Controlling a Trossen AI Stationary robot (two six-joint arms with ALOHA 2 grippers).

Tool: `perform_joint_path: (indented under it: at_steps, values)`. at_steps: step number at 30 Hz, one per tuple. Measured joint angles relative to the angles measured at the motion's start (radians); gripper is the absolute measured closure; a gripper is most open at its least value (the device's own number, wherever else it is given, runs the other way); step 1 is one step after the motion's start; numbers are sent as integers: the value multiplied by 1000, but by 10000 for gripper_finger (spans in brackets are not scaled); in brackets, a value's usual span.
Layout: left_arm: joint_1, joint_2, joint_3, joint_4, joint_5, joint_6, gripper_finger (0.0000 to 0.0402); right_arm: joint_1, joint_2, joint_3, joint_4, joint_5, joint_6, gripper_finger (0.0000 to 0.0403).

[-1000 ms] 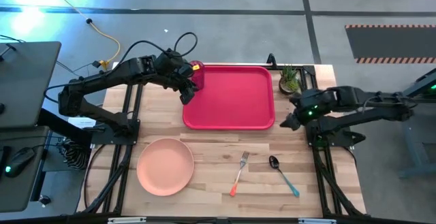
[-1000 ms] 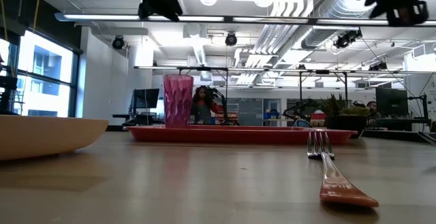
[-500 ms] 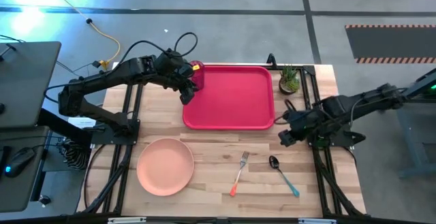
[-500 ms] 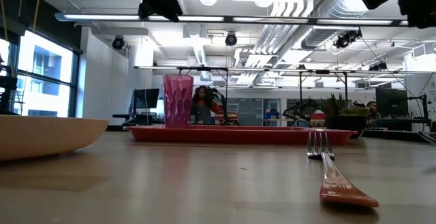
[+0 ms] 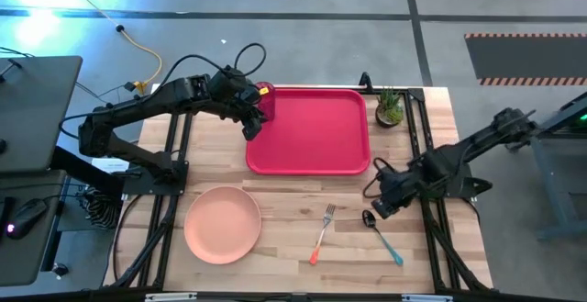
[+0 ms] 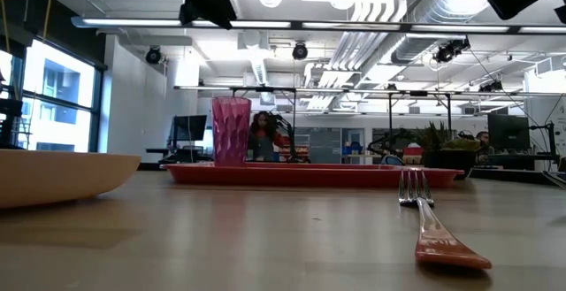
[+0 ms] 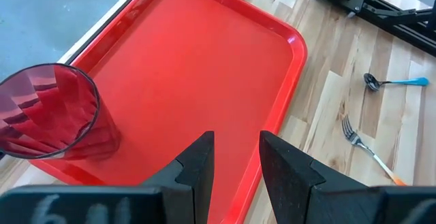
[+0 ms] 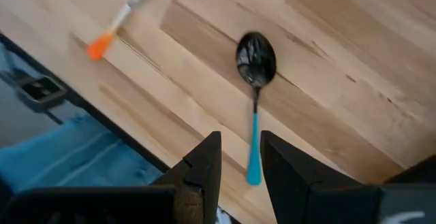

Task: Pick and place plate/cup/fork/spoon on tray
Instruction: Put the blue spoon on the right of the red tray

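Spoon (image 5: 381, 234) lies near the tabletop's front right corner, bare; the right gripper (image 5: 383, 205) has swung down from beside the tray (image 5: 312, 129) to hover over its bowl, fingers slightly parted, likely the next pick; cup (image 5: 266, 99) stands in the tray's back left corner beside the left gripper (image 5: 251, 118), fingers parted, empty

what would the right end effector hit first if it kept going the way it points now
Most likely the spoon. The right end effector looks down at the wooden table, and the spoon lies in line with the gap between its fingers. How high it hangs is unclear.
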Motion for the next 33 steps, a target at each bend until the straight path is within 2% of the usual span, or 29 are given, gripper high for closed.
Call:
perform_joint_path:
  at_steps: [13, 33]
  values:
    - [0, 0, 0, 0, 0, 5, 293, 118, 235, 0, 43, -26, 0, 309]
    - [0, 0, 0, 0, 2, 32, 293, 193, 501, 0, 186, -33, 40, 309]
